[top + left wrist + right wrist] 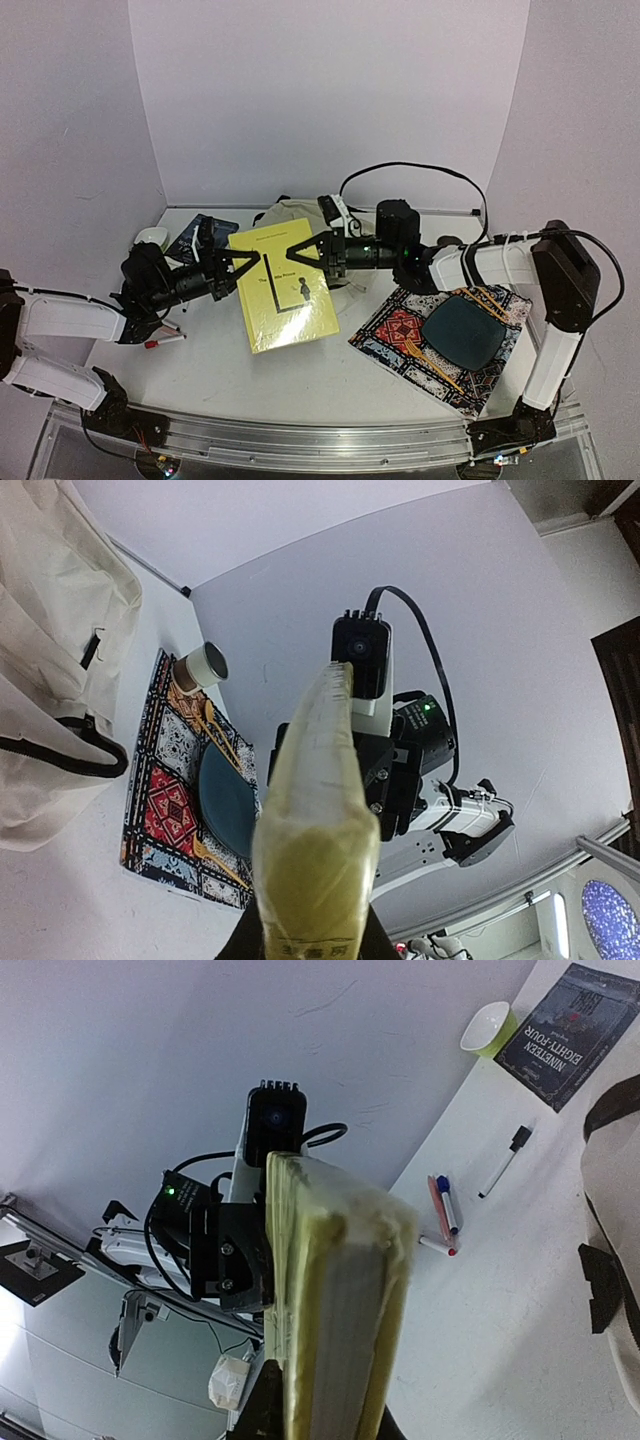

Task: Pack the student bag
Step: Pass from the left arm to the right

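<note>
Across the white table (200,385), at the back centre, student bag (290,212): cream fabric, slumped, with black straps, partly hidden behind both wrists. From the left wrist camera, same bag filling the upper left corner, lying apart from the mat.

To the right, patterned placemat (395,330), laid flat under the right arm. On it, a dark plate (462,332) and gold cutlery (432,365) beside the plate. At its far corner, seen from the left wrist, a small cup (205,666).

Held off the table in front of the bag, tilted, yellow book (285,295), cover turned up to the overhead camera, blocking much of the bag's front. Clamped at its upper left edge by the left gripper (250,262), jaws narrow on the pages. Pinched at the opposite upper edge by the right gripper (302,250); jaws seemingly closed on the book, fingertips mostly hidden by the page block in the wrist view.

Back left, flat on the table, dark blue book (197,236), just beside a pale bowl (150,238). Nearer, below the left arm, several markers (163,342), loose on the table, well apart from the bag.
</note>
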You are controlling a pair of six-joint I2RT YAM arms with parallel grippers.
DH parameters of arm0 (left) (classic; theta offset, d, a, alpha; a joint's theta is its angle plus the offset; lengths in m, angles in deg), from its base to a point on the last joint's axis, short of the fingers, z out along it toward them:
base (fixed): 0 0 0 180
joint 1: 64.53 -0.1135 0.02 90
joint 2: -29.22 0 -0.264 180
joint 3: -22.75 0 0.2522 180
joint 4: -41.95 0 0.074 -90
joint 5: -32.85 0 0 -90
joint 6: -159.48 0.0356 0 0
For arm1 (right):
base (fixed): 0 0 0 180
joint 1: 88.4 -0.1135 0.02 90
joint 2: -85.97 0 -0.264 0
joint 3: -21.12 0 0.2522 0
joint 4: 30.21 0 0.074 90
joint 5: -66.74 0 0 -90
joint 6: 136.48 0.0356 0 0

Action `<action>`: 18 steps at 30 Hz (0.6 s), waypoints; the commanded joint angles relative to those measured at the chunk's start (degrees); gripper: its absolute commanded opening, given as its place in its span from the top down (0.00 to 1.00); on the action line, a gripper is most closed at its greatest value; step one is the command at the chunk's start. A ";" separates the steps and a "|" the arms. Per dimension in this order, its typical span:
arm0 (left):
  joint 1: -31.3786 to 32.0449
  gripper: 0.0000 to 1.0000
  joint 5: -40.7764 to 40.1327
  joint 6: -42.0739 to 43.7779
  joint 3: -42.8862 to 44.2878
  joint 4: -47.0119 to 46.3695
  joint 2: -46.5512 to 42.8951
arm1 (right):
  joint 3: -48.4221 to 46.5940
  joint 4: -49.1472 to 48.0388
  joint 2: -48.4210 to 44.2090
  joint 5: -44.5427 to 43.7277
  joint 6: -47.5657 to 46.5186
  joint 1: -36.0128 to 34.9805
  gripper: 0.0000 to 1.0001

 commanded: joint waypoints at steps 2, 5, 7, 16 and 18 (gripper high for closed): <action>0.42 0.86 -5.04 -2.01 0.38 -2.30 -0.08 | -2.50 -2.13 -0.82 -1.64 0.56 -0.82 1.00; 0.42 0.72 -8.35 -3.25 -1.20 -2.30 -0.02 | -2.06 -2.95 -1.49 -5.98 3.58 -0.75 1.00; 0.44 0.60 -10.29 -4.50 -2.24 -2.32 -0.06 | -1.46 -3.78 -1.74 -9.39 6.02 -0.76 1.00; 0.61 0.30 -16.67 -10.51 -6.24 -2.53 -1.06 | -0.15 -6.73 -1.80 -24.25 15.02 -0.70 1.00; 0.89 0.28 -17.57 -11.47 -6.57 -2.60 -1.46 | 0.10 -7.36 -1.90 -27.47 16.83 -0.72 1.00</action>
